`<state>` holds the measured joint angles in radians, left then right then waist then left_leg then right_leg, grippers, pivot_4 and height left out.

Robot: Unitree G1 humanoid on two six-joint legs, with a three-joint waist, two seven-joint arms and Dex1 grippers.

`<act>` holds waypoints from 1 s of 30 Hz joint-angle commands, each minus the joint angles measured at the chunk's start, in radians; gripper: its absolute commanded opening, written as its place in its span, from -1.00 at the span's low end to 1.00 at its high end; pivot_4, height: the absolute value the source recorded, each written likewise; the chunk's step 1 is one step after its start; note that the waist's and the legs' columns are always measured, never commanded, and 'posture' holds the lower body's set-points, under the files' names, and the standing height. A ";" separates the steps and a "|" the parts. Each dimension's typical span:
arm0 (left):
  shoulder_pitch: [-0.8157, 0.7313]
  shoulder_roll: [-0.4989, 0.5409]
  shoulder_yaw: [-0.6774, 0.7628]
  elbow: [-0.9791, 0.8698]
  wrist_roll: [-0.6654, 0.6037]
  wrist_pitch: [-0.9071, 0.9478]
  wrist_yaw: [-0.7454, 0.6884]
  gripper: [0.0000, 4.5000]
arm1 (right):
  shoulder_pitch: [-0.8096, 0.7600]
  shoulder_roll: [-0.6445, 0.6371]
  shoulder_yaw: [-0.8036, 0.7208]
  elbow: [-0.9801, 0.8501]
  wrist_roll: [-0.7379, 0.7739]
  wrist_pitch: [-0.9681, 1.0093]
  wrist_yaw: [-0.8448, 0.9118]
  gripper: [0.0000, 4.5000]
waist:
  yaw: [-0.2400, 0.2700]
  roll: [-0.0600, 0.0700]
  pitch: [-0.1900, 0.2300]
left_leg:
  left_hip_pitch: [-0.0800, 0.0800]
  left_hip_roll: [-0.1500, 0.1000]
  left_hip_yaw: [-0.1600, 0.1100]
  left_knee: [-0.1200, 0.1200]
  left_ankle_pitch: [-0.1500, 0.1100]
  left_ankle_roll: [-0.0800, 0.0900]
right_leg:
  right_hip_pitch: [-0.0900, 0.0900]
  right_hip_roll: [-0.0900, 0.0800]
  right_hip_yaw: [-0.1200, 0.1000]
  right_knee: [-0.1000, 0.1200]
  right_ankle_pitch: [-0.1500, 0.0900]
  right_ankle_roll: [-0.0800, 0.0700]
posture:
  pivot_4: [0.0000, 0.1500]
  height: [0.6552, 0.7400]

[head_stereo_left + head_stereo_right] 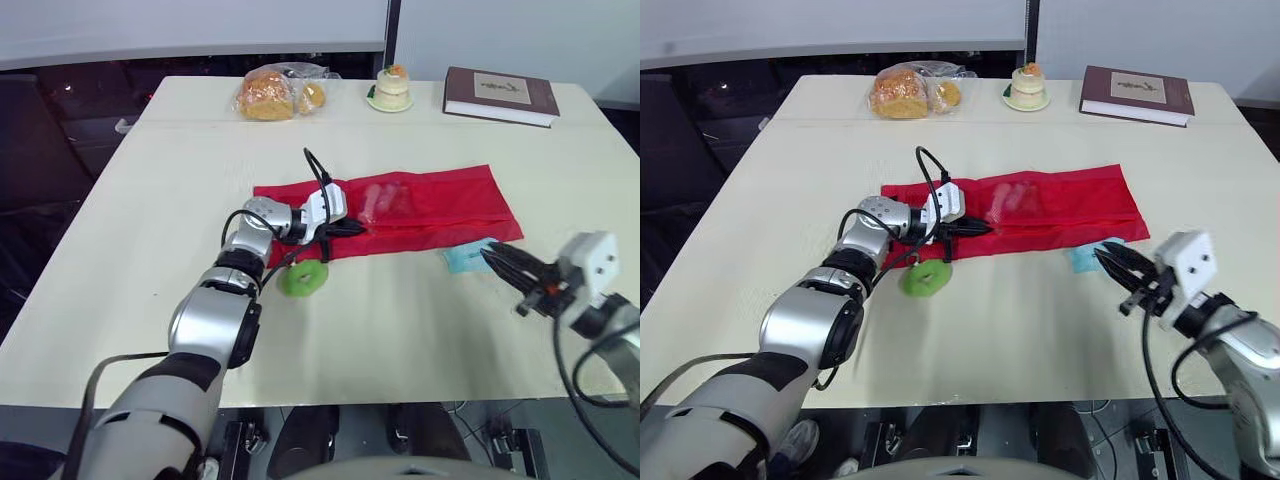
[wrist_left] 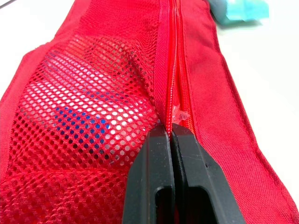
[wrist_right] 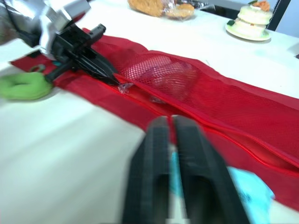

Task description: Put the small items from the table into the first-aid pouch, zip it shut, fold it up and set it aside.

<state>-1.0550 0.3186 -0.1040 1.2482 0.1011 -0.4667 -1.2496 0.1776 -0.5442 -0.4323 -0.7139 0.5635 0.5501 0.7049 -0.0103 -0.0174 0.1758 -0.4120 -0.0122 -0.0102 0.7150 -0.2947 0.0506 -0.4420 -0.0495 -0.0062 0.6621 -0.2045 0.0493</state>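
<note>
**K:** Any text readable?

**M:** No. The book (image 1: 500,95) at the far right has marks on its cover, too small to read. No labels legible on anything else.

**K:** Arm poses, left to right?

**M:** The left arm reaches forward across the table (image 1: 140,250), wrist turned to the right and lying low. The left gripper (image 1: 358,228) points right along the zip line of the red pouch (image 1: 440,205). In the left wrist view its fingers (image 2: 187,154) are pressed together right on the zipper, with a small shiny bit at the tips. Can't tell whether that is the pull.

**K:** And the right?

**M:** The forearm comes in from the near right corner. The right gripper (image 1: 495,258) points left, tips at the teal packet (image 1: 465,256). Contact can't be told. The fingers are barely parted, a narrow gap with nothing in it.

**K:** Where's the pouch?

**M:** Flat at mid-table, unfolded, long side running left to right, mesh panel facing up. Pale and blue shapes show through the mesh, count unclear.

**K:** Counts?

**M:** One bag of bread (image 1: 268,95) at the far edge. One green ring (image 1: 304,279) just beside the pouch's near edge, under the left wrist. One small cake (image 1: 390,88) on a plate, also at the far edge. One pouch. One teal packet, just off the pouch's near right corner. One book.
</note>
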 commanded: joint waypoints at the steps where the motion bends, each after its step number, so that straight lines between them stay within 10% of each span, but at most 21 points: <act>1: -0.002 0.071 -0.015 0.012 0.025 -0.026 -0.053 -1.00 | 0.103 -0.003 -0.204 -0.088 0.164 -0.035 0.037 0.08 | -0.001 0.000 0.000 | 0.000 0.000 0.000 0.000 0.000 0.000 | 0.000 0.000 0.000 0.000 0.000 0.000 | 1.00 0.74; 6: 0.004 0.128 -0.018 0.018 0.029 -0.036 -0.096 -1.00 | 0.236 -0.007 -0.347 -0.159 0.319 -0.061 0.041 0.94 | -0.003 0.000 0.000 | 0.001 0.001 0.001 0.000 0.000 0.000 | 0.001 0.000 0.001 0.000 0.000 0.000 | 1.00 0.74; 30: -0.033 0.283 -0.019 0.047 0.072 0.042 -0.130 -1.00 | 0.441 -0.074 -0.483 -0.225 0.450 -0.186 0.004 0.94 | -0.001 -0.001 -0.001 | 0.004 0.003 0.004 -0.001 -0.001 0.001 | 0.003 0.001 0.002 -0.001 0.000 0.000 | 1.00 0.74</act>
<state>-1.0768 0.5678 -0.1268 1.2825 0.1693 -0.4409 -1.3625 0.6109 -0.6060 -0.8994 -0.9299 1.0153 0.3872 0.7065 -0.0114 -0.0186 0.1750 -0.4079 -0.0089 -0.0067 0.7136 -0.2955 0.0514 -0.4388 -0.0485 -0.0047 0.6614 -0.2049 0.0495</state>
